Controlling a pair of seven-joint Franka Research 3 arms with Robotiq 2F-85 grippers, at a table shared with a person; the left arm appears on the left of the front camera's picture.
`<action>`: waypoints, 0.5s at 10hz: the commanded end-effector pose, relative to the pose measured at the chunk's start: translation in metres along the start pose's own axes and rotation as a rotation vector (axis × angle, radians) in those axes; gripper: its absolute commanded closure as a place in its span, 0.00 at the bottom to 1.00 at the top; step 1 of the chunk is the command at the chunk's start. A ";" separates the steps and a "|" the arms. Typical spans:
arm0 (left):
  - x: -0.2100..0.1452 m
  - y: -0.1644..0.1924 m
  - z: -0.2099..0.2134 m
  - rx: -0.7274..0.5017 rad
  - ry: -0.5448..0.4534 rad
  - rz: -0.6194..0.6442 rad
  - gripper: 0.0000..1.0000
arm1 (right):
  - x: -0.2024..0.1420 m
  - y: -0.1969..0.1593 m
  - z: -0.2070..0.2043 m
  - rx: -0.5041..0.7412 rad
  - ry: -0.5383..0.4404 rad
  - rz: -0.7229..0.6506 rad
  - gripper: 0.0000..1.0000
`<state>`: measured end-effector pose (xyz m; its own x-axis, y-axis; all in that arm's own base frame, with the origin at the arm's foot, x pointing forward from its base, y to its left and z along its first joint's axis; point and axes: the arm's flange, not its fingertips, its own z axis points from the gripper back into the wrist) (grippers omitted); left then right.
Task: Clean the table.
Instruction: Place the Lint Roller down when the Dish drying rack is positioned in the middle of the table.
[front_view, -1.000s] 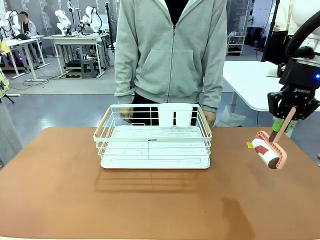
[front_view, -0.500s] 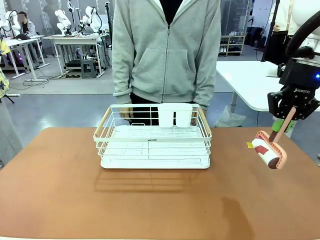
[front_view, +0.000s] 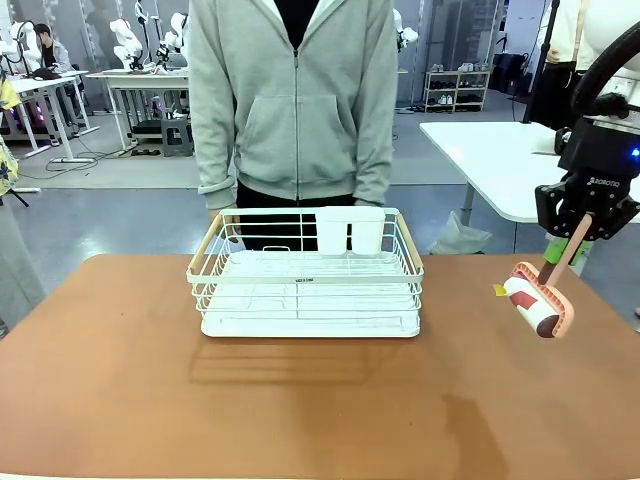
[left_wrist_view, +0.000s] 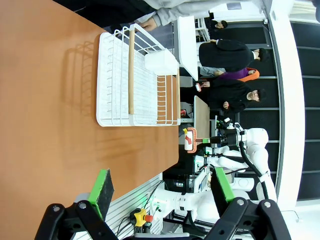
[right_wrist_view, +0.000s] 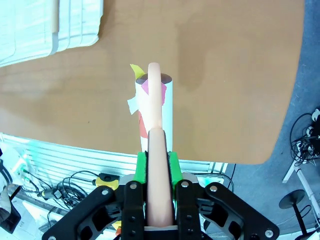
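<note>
Right gripper (front_view: 578, 232) clamps lint roller (front_view: 538, 303) (above table (front_view: 120, 380)).

I see right gripper (front_view: 578, 232) clamped on lint roller (front_view: 540, 300) handle, roller above table (front_view: 120, 400) right edge. White wire rack (front_view: 306, 275) mid-table, person (front_view: 295, 100) behind it.

White "ROBOTIQ" lettering marks the black body of the right tool (front_view: 584, 222); a small dark label on the white wire rack (front_view: 305, 281) is too small to read.
</note>
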<state>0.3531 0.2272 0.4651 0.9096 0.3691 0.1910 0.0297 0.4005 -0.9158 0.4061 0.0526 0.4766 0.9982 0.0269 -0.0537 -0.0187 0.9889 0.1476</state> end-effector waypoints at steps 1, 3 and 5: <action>0.000 -0.001 0.003 -0.011 -0.006 -0.010 0.00 | 0.026 -0.008 0.001 -0.080 -0.072 -0.269 0.79; 0.000 -0.001 0.003 -0.011 -0.006 -0.010 0.00 | 0.042 -0.014 -0.006 -0.118 -0.139 -0.738 0.79; 0.000 -0.001 0.003 -0.011 -0.006 -0.010 0.00 | 0.058 -0.020 -0.016 -0.076 -0.204 -1.106 0.79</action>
<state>0.3531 0.2271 0.4651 0.9096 0.3689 0.1909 0.0298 0.4005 -0.9158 0.4542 0.0221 0.4563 0.7572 -0.6530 0.0149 0.6492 0.7550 0.0921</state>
